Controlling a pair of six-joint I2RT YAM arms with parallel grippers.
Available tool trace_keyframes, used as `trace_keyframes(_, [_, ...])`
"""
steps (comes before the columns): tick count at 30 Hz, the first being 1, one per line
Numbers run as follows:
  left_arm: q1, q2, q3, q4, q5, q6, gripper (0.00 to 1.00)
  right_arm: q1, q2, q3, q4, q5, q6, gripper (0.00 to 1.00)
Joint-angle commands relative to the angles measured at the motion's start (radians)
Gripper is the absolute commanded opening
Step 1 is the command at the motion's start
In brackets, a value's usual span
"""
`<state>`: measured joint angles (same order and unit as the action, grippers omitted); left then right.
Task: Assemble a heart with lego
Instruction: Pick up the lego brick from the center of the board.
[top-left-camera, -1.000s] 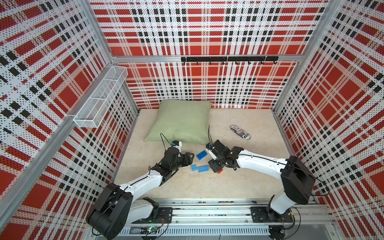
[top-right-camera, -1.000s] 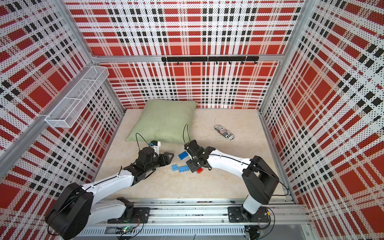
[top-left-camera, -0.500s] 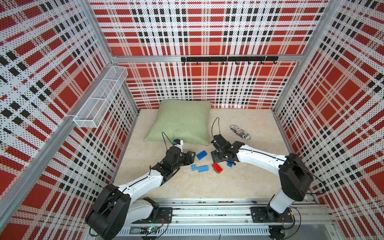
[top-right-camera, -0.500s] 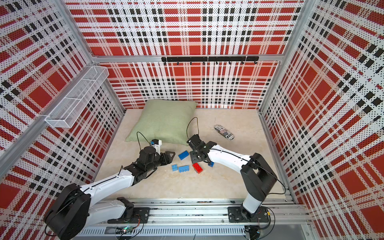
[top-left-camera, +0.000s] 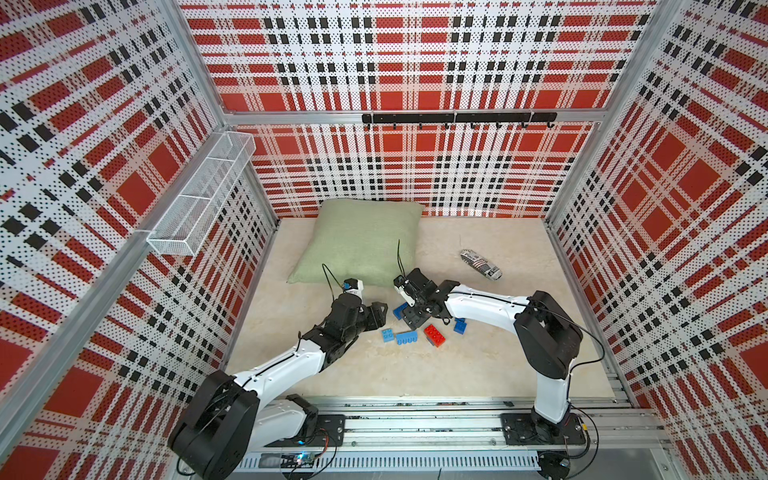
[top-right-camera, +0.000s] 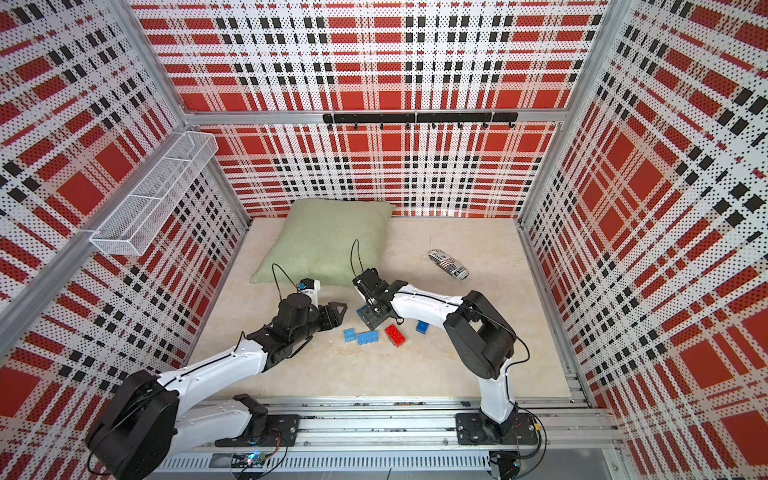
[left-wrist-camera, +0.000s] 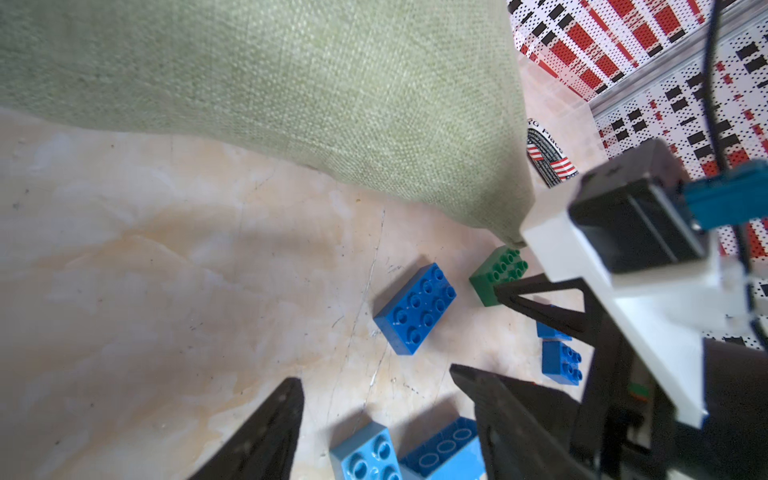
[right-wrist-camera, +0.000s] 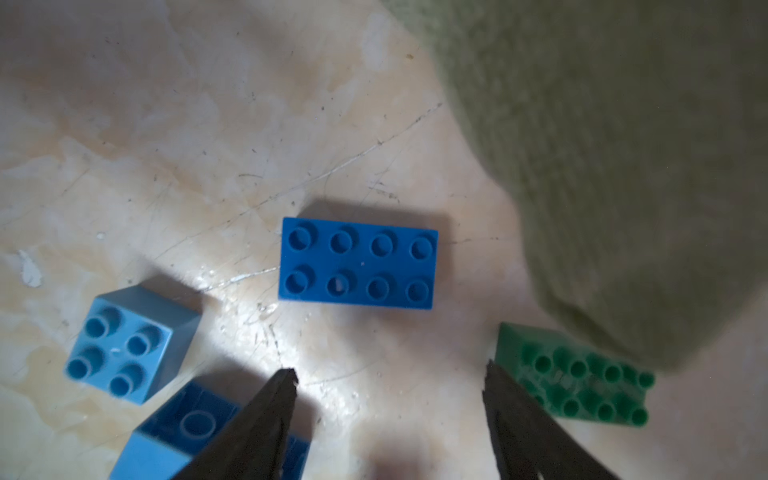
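Blue, red and green lego (top-left-camera: 407, 338) lies loose mid-table (top-left-camera: 457, 374). I count seven bricks: two light blue, square (top-left-camera: 387, 334) and long (top-right-camera: 367, 337), three dark blue, one red, one green.

My left gripper (left-wrist-camera: 375, 374) is spread and empty near the light blue pair. My right gripper (right-wrist-camera: 388, 374) pinched the red brick (top-left-camera: 434, 334) a second ago. That brick now lies free beside the small dark blue brick (top-left-camera: 459, 325). The gripper has shifted toward the long dark blue brick (right-wrist-camera: 357, 264), fingers spread wider, the green brick (right-wrist-camera: 573, 374) beside one.

Farther off are one green pillow (top-left-camera: 361, 241) at the far edge and one wire basket (top-left-camera: 199, 195) on the wall.
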<state>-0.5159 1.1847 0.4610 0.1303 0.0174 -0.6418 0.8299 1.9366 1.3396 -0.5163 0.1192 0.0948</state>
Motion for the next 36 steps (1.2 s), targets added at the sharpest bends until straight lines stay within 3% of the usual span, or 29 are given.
trace_keyframes(1, [0.011, -0.021, 0.019, -0.017, -0.018, 0.014, 0.70, -0.011, 0.039, 0.031, 0.015, -0.015, -0.108, 0.78])
trace_keyframes(11, [0.041, -0.016, 0.010, 0.002, -0.016, 0.005, 0.70, -0.033, 0.162, 0.158, 0.036, -0.040, -0.174, 0.87])
trace_keyframes(19, [0.048, -0.012, 0.002, 0.002, -0.013, 0.009, 0.70, -0.038, 0.182, 0.147, 0.031, -0.132, -0.186, 0.66])
trace_keyframes(28, [0.050, -0.020, -0.014, 0.021, 0.007, -0.006, 0.70, -0.038, 0.225, 0.215, 0.005, -0.162, -0.185, 0.64])
trace_keyframes(36, [0.053, -0.030, -0.029, 0.024, 0.010, -0.006, 0.70, -0.036, 0.202, 0.208, -0.007, -0.175, -0.183, 0.51])
